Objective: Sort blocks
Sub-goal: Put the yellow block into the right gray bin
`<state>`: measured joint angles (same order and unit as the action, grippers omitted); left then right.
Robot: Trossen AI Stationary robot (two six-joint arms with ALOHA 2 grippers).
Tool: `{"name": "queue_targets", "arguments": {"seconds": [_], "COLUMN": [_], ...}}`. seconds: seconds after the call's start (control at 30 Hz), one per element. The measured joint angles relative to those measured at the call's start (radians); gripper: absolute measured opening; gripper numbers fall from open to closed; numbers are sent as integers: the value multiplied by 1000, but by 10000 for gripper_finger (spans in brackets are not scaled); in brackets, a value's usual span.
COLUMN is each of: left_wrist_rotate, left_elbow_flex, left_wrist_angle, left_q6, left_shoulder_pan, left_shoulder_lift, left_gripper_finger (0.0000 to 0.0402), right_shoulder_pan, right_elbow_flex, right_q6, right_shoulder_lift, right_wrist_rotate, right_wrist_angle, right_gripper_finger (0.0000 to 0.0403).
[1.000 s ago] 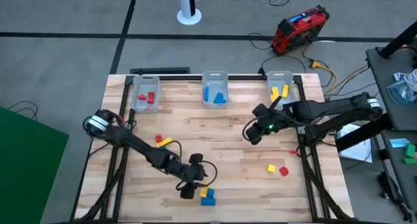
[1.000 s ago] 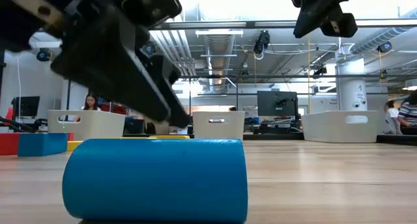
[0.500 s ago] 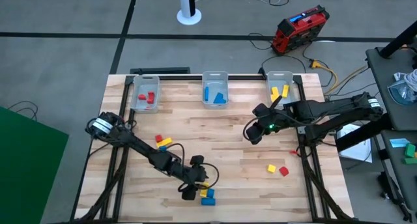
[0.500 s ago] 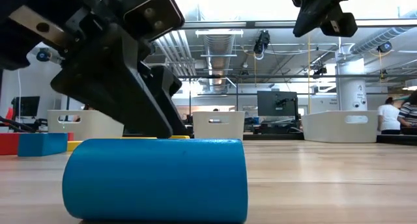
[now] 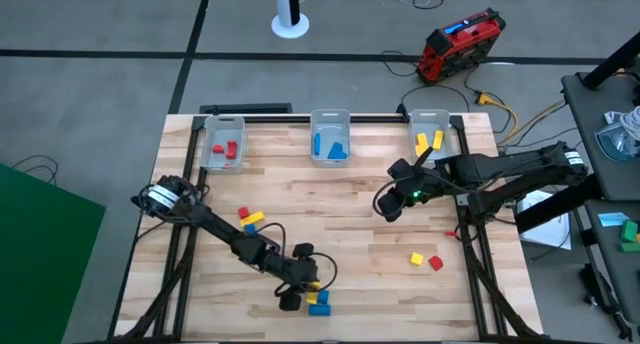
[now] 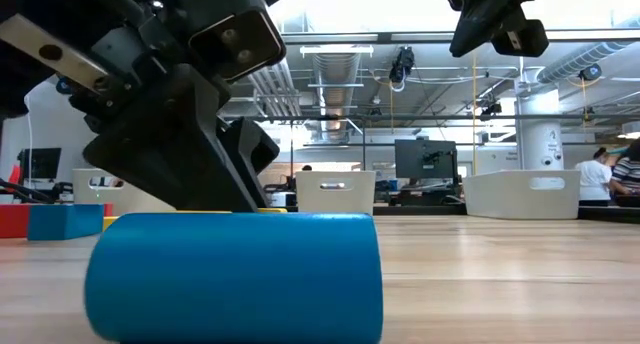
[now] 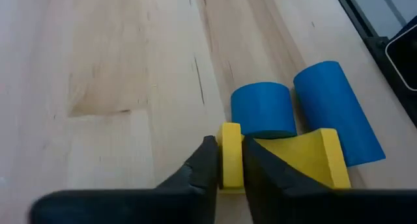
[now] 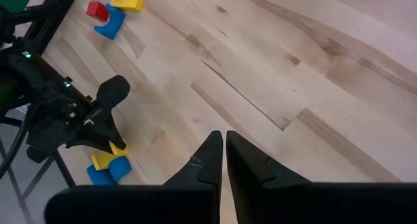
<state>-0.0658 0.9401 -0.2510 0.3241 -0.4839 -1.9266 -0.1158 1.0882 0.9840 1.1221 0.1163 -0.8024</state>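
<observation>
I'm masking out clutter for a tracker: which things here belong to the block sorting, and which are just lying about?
Job:
- loose blocks on the table
- yellow block, gripped by the left gripper
- blue blocks beside it
- three bins
- right gripper, waiting, shut

Lying about:
- red toolbox
- cables
- white stand

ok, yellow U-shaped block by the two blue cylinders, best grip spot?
Probably a thin upright leg of the yellow U-shaped block, from the side away from the blue cylinders: it's narrow and exposed there, while its other side abuts them. The left gripper already pinches that leg.
</observation>
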Motion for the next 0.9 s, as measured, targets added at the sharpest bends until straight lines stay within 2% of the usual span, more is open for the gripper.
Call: {"name": "queue_targets", "arguments": {"seconds": [0.1, 0.33, 0.57, 0.9], "left_wrist_rotate": [0, -35, -226, -429], "left_elbow_flex": [0, 0, 7, 15], "left_wrist_angle": [-1, 60, 223, 234], "left_q6": [4, 7, -56, -187], "left_shoulder_pan": [0, 0, 13, 97], "left_shoulder_lift": [1, 29, 184, 418], "left_gripper_finger": [12, 10, 7, 6], "right_shoulder_pan": [0, 0, -23, -65], "right_elbow_flex": [0, 0, 0, -7], "right_q6": [0, 1, 31, 14], "right_shoulder_lift": [0, 0, 0, 0], "right_wrist_rotate": [0, 0, 0, -10], "right_wrist_angle": [0, 0, 17, 200], "right_gripper_finger": [12, 12, 12, 12]}}
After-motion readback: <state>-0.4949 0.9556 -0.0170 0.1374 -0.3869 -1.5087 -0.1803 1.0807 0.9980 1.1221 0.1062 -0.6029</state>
